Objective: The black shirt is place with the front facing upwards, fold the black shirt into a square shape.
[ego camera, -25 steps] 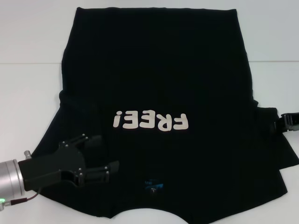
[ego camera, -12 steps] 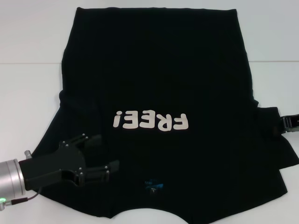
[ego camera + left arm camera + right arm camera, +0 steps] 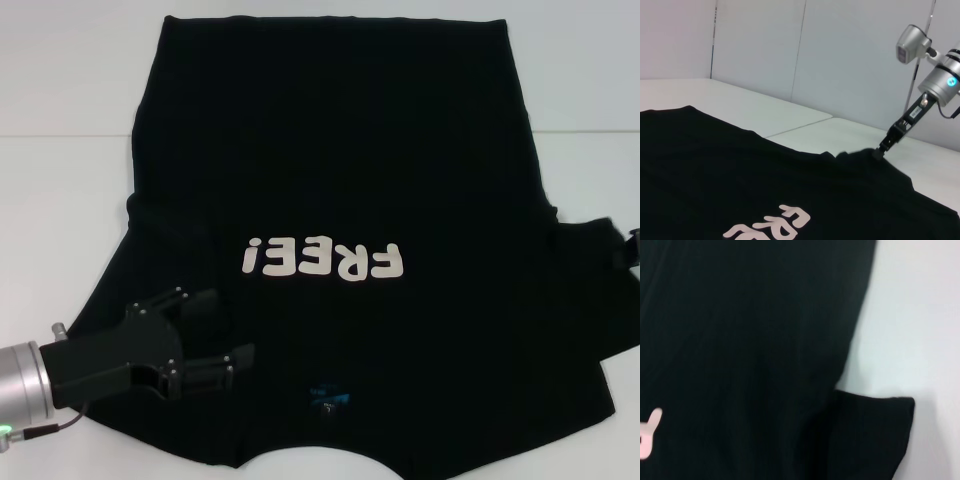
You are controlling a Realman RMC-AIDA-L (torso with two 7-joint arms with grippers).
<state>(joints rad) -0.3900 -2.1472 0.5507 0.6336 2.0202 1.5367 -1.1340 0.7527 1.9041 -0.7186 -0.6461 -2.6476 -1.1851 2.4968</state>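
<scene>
At the lower left of the head view, the left pincer (image 3: 222, 335) hovers over the black shirt (image 3: 340, 180) by the near sleeve, its two dark fingers spread and holding nothing. It seems placed there to take hold of that side for a fold inward, though no fabric is gripped yet.

The shirt lies flat and face up on the white worktop (image 3: 60, 200), filling most of the frame, collar toward the bottom edge and hem toward the top. Its cloth is matte, soft-looking black cotton with faint creases. A small blue neck label (image 3: 328, 398) sits just inside the collar, and above it the white lettering (image 3: 322, 260) reads upside down from this side, in thick rounded block shapes.

At the right edge, about mid-height, only a sliver of the right pincer (image 3: 632, 248) shows at the far sleeve. In the left wrist view its tip (image 3: 880, 150) meets a small raised peak of cloth, so it appears to be pinching the sleeve, yet I cannot tell for certain.

Nothing is folded so far.
</scene>
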